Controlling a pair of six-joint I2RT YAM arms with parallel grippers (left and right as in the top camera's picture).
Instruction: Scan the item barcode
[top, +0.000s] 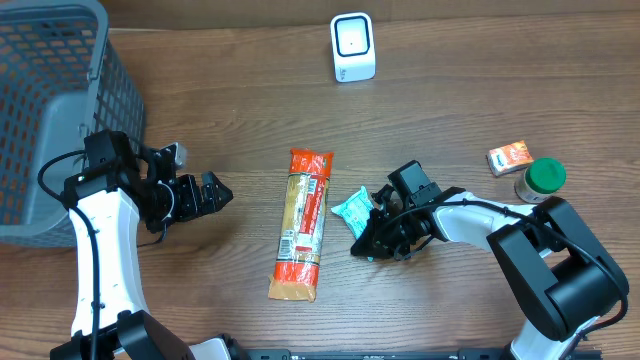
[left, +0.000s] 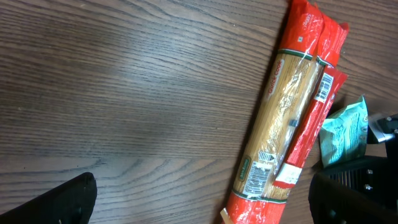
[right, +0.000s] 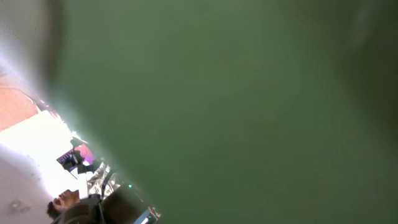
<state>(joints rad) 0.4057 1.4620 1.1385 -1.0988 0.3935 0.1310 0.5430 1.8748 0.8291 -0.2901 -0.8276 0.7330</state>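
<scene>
1. The white box-shaped barcode scanner (top: 352, 47) stands at the far middle of the brown wooden desk (top: 230, 90), well apart from both arms.
2. The small teal foil packet (top: 350, 206) lies on the desk right of centre, touching or just beside the right arm's fingers (top: 368, 240).
3. Those fingers are closed. From overhead I cannot tell whether they pinch the teal packet's edge or only lie against it.
4. The right wrist view is filled by a blurred green surface close to the lens, so it shows neither the fingers nor the packet clearly.
5. The long orange-red pasta packet with a clear window (top: 303, 223) lies flat at mid-desk, running near to far, just left of the teal packet. The left wrist view shows a white barcode label (left: 321, 90) on its red strip.
6. The left arm's fingers (top: 212, 192) are spread wide, hold nothing, and point right towards the pasta packet from a little way off.
7. A grey mesh plastic basket (top: 60, 60) sits at the far left corner.
8. A small orange carton (top: 509, 157) and a green-lidded jar (top: 540, 180) stand close together at the right.
</scene>
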